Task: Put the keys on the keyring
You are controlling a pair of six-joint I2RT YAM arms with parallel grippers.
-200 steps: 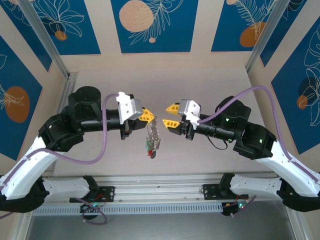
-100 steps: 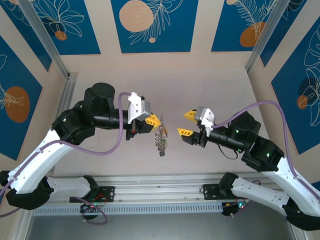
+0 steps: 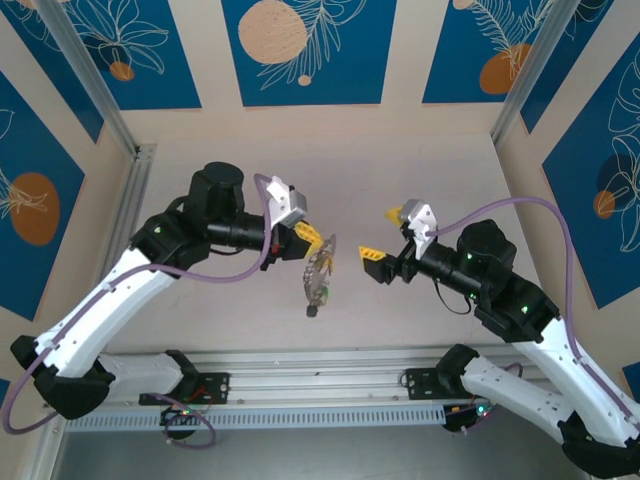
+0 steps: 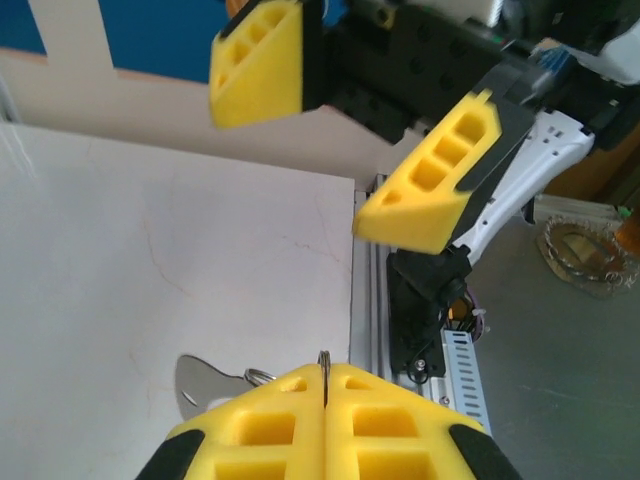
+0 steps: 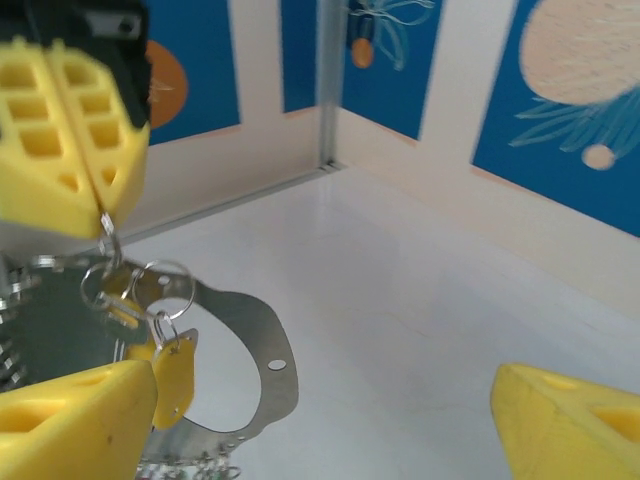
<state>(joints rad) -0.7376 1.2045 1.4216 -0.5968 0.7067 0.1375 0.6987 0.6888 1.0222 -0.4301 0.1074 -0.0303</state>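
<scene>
The left gripper (image 3: 312,238) is clenched on the thin wire top of one keyring (image 3: 320,275). The keyring hangs below its jaws with its long axis vertical and its free end pointing at the table (image 3: 400,170). The right gripper (image 3: 385,234) faces it with jaws released, clear of the bunch. Two small wire rings (image 5: 165,264) and one yellow tag (image 5: 172,375) dangle just beneath the clenched jaws. The separate keys are too blurred to count.

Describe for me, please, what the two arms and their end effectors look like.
The left arm and right arm have white lower links and black upper joints, each trailed by a purple cable. The left end effector and right end effector have yellow wedge fingers with rectangular cut-outs.
</scene>
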